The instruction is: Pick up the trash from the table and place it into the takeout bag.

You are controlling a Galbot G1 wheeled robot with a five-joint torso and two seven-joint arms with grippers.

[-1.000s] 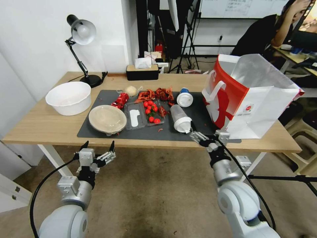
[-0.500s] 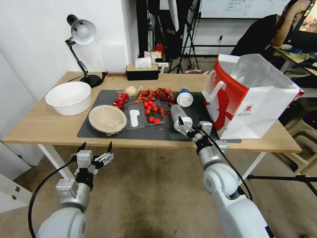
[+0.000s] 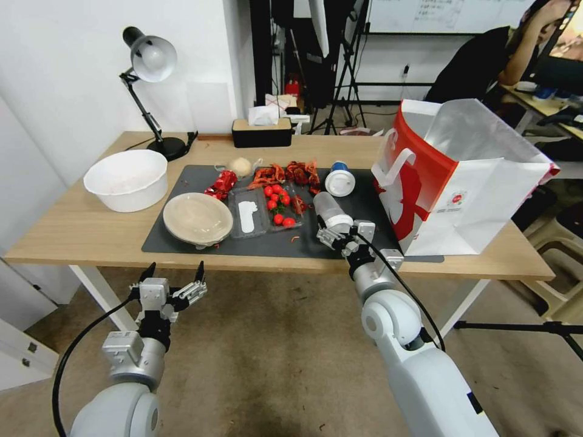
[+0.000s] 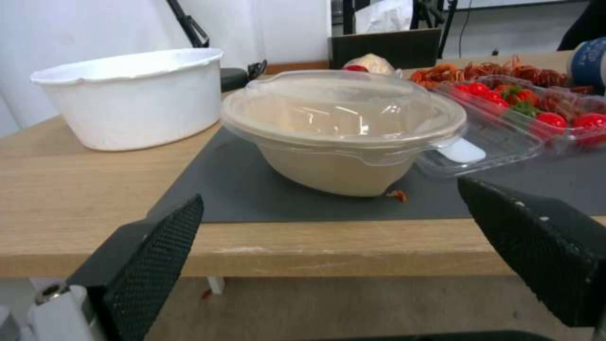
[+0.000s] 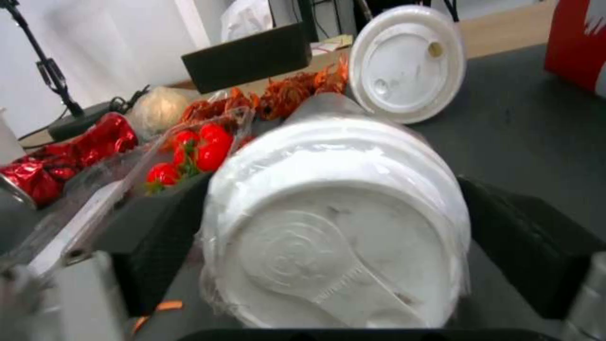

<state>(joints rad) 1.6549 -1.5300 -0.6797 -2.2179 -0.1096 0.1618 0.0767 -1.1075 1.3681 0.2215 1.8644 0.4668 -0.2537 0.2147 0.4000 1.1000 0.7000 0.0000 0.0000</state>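
Trash lies spread over the dark mat (image 3: 358,206) on the counter (image 3: 73,230): a lidded beige bowl (image 3: 197,218) at the near left, a red wrapper (image 3: 221,182) and a beige wad (image 3: 241,165) farther back, a toppled cup (image 3: 339,181) at the far side and a tipped cup (image 3: 331,213) lying on its side with its white lid toward the near edge. The takeout bag (image 3: 467,182) stands open at the right end.

The right claw (image 3: 343,233) sits at the lid end of the nearer tipped cup, its fingers (image 5: 158,222) spread on either side and not yet pressing. The left claw (image 3: 173,282) hangs spread below the near edge, in front of the bowl.

The risk, as I judge it, is the cup itself: thin and round, it could roll or buckle under the squeeze, or its lid could pop off, and a skid would knock the tomato tray (image 3: 279,206) beside it.
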